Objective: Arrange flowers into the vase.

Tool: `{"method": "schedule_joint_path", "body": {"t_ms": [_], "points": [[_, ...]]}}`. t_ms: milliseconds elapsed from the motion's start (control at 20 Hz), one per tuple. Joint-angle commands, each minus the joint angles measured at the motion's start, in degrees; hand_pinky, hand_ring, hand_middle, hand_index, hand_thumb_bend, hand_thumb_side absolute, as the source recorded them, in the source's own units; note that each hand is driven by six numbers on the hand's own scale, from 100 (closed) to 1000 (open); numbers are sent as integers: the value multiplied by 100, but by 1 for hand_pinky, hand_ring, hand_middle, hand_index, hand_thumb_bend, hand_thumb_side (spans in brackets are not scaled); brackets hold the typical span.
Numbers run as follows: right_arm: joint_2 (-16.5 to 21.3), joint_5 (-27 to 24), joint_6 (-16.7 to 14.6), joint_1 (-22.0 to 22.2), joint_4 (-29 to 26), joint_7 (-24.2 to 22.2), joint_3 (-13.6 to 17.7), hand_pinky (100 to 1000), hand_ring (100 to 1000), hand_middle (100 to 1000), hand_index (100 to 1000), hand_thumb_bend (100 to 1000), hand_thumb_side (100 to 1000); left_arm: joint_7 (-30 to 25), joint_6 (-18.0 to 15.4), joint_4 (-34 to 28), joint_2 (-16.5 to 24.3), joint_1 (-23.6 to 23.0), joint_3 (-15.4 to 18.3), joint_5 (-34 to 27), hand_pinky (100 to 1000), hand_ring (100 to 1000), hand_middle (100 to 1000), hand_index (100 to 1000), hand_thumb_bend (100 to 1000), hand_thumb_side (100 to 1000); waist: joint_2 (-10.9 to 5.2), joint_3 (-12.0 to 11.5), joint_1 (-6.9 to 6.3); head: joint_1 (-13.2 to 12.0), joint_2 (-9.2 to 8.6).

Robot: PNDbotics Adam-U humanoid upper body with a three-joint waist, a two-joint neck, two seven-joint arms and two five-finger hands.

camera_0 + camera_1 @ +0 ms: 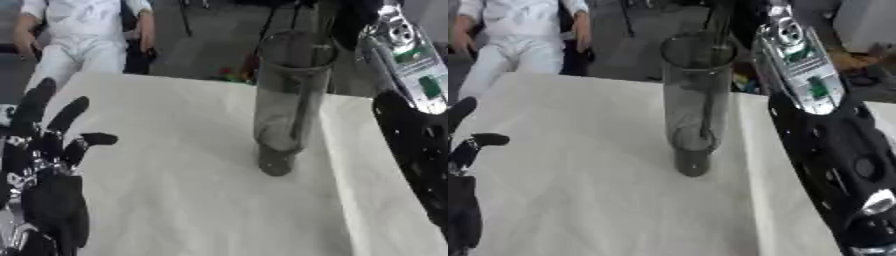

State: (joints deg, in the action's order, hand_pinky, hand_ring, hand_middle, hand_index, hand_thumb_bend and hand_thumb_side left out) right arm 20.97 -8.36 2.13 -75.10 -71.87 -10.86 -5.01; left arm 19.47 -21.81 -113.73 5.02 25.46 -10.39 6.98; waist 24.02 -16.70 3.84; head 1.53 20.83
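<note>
Item 1: glass vase [289, 95], a tall clear cylinder, upright near the middle of my counter [192, 200], which is draped in a white cloth. It stands between my 2 arms, I judge so that either can reach its mouth. A thin dark stem [709, 75] seems to run down inside it; no bloom is visible.

Item 2: my left robot hand [48, 165], low at the left edge, fingers straight and spread, holding nothing (idle, I'd say).

Item 3: my right arm [833, 150], rising along the right side toward the vase's rim. Its hand can't be made out in either view, so I cannot tell its state.

View notes: the left eye view shows the left robot hand whole; the right eye view shows only its edge, but far more of the right arm.
</note>
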Motion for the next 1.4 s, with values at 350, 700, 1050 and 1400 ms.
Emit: {"method": "schedule_joint_path", "body": {"t_ms": [350, 700, 1050, 1400], "points": [[268, 494, -319, -94, -31, -216, -57, 784, 923, 372, 251, 487, 899, -1, 33, -86, 29, 28, -19, -25, 580, 861, 937, 946, 382, 998, -160, 23, -32, -49, -53], [346, 676, -465, -85, -44, -339, -126, 822, 948, 405, 278, 498, 915, -5, 35, -86, 36, 27, -21, -26, 581, 862, 938, 947, 378, 998, -167, 52, -29, -84, -62], [391, 1111, -975, -19, -18, -613, -179, 863, 986, 452, 301, 424, 952, -9, 34, -86, 33, 33, -19, -28, 582, 862, 939, 948, 375, 999, -167, 76, -30, -109, -72], [439, 1321, -1363, 31, 92, -642, -187, 861, 990, 465, 317, 525, 996, -9, 38, -86, 32, 27, -17, -31, 581, 863, 939, 948, 371, 1000, -160, 89, -20, -124, -71]]}}
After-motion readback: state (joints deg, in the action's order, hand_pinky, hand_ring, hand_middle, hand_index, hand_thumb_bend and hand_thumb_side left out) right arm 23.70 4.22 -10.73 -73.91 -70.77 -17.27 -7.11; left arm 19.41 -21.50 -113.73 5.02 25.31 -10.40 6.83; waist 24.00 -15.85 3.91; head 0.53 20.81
